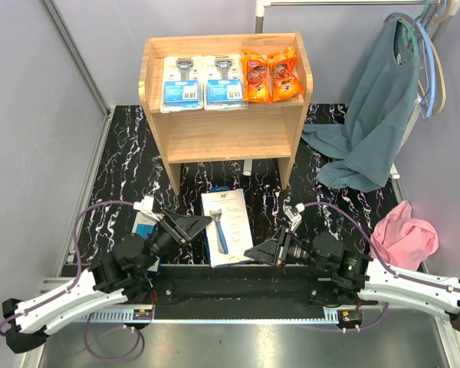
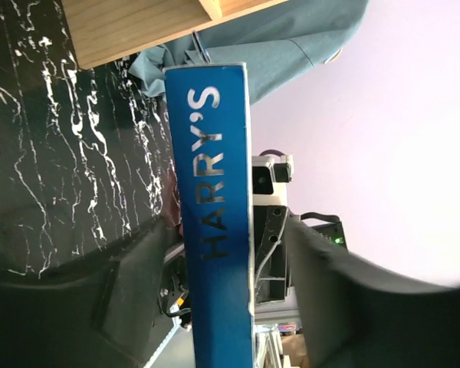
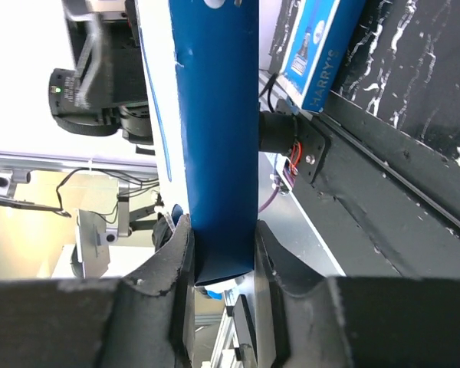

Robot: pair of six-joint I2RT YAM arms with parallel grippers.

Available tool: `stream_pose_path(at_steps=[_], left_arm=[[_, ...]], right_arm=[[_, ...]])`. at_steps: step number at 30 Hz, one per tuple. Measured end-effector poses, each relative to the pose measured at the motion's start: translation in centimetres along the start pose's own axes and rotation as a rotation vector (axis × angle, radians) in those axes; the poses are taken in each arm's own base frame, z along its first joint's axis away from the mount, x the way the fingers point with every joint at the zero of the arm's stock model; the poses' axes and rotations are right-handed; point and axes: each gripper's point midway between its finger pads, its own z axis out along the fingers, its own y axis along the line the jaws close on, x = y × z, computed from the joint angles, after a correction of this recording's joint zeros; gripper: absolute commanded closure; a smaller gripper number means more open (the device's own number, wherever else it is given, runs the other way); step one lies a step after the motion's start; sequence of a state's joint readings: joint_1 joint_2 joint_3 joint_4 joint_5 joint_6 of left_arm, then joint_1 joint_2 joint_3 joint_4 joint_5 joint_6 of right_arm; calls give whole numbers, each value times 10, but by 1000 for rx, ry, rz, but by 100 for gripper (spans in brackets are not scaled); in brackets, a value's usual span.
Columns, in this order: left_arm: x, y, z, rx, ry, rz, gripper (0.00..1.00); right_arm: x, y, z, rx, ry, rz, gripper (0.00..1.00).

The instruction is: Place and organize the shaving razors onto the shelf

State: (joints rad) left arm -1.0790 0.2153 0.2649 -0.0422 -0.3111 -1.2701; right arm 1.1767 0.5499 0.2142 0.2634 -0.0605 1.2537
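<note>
Progress is put at four of six: blister packs [image 1: 182,84] and orange packets [image 1: 270,75] are set on the shelf [image 1: 222,134], one box [image 1: 226,228] is pinched by the right claw [image 1: 251,252], the left claw [image 1: 202,228] spread around it, a second box [image 1: 144,227] left on the table [image 1: 123,176].

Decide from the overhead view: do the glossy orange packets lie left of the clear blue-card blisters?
No, the orange packets lie to the right of the blisters.

2 white arms [image 1: 61,295], blk joints [image 1: 130,249], purple cables [image 1: 88,218], blk grippers [image 1: 205,221] [image 1: 250,252].
</note>
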Motion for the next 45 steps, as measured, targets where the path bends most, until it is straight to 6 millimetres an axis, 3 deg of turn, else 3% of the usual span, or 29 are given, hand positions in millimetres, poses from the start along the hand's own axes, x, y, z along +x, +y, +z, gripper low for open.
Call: stream_pose_path(at_steps=[3, 12, 18, 23, 26, 32, 36, 41, 45], left_arm=[[-3, -2, -3, -20, -3, 24, 1], [-24, -11, -18, -197, 6, 172, 1], [-37, 22, -36, -505, 24, 295, 1], [-52, 59, -69, -796, -10, 325, 1], [-62, 71, -86, -897, -54, 315, 1], [-74, 75, -101, -930, -142, 257, 1], [-81, 70, -110, -877, -176, 212, 1], [-84, 69, -116, -854, -182, 208, 1], [-83, 71, -116, -875, -164, 245, 1]], right_arm=[[0, -4, -2, 18, 0, 1, 94], [2, -21, -4, 89, 3, 1, 94], [4, -30, -3, 146, 20, -11, 94], [5, -32, -2, 163, 25, -17, 94], [5, -33, -2, 170, 27, -20, 94], [5, -34, 3, 200, 37, -34, 93], [1, -22, 12, 210, 44, -62, 93], [-8, 4, 40, 218, 60, -124, 92], [-10, 14, 63, 231, 90, -166, 92]])
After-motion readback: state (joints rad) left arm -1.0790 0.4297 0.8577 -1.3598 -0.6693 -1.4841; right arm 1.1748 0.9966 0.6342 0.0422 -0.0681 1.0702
